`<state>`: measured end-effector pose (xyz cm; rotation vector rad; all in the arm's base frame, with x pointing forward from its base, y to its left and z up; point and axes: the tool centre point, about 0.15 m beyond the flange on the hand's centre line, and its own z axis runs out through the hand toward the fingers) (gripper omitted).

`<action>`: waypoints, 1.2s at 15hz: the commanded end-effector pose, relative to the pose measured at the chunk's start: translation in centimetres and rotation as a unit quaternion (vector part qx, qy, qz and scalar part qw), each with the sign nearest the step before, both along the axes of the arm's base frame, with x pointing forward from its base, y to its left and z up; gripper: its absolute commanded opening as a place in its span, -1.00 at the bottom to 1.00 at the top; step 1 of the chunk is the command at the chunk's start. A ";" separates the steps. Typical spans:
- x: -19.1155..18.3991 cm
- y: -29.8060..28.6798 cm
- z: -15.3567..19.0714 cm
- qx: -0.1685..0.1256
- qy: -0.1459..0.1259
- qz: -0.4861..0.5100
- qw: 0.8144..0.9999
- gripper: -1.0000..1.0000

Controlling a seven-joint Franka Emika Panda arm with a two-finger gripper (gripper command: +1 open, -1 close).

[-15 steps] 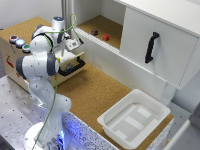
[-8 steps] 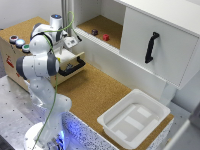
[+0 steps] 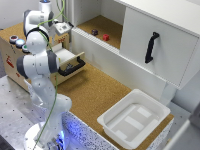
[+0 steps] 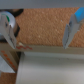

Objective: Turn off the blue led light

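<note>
One robot arm (image 3: 37, 65) stands at the table's near left corner. Three round buttons sit in a row on the wooden box by the left edge: one red-centred button (image 3: 13, 38), one blue led light (image 3: 19, 43), and one green-centred button (image 3: 25, 48). One open drawer (image 3: 70, 62) has one black handle (image 3: 71, 68). One white tray (image 3: 135, 119) lies near the right front corner. Two small blocks rest toward the back edge, one dark block (image 3: 94, 32) and one red block (image 3: 105, 37). One white cabinet door (image 3: 160, 47) carries one black door handle (image 3: 150, 47). In the wrist view, two fingers (image 4: 69, 31) show.
</note>
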<state>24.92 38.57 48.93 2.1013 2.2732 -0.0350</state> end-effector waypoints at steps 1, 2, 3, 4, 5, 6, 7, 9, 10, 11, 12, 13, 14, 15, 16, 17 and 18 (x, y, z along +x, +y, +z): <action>-3.4 6.0 5.3 -0.093 0.001 -0.054 0.994 1.00; -4.4 6.8 5.7 -0.097 -0.007 -0.055 0.994 1.00; -5.6 7.6 5.6 -0.090 -0.010 -0.061 0.994 1.00; -6.7 8.2 5.2 -0.078 -0.014 -0.068 0.995 1.00; -7.5 8.9 4.4 -0.060 -0.007 -0.069 0.996 1.00; -8.1 9.5 3.9 -0.048 -0.007 -0.065 0.997 1.00; -8.6 10.3 3.4 -0.039 -0.009 -0.059 0.997 1.00; -9.0 11.3 2.5 -0.020 -0.011 -0.046 0.999 1.00; -9.1 11.8 2.2 -0.013 -0.018 -0.036 0.999 1.00; -9.0 12.0 2.0 -0.007 -0.023 -0.031 0.999 1.00; -8.8 12.2 1.8 -0.002 -0.027 -0.024 0.999 1.00; -8.6 12.4 1.8 0.002 -0.034 -0.013 0.999 -1.00; -8.5 12.6 1.7 0.003 -0.039 -0.002 0.999 -1.00; -8.3 12.9 1.4 0.007 -0.040 0.015 0.999 -1.00; -8.1 13.1 1.1 0.016 -0.039 0.029 0.999 -1.00; -7.9 13.3 1.1 0.016 -0.041 0.042 0.998 -1.00; -7.7 13.5 1.0 0.018 -0.041 0.060 0.997 -1.00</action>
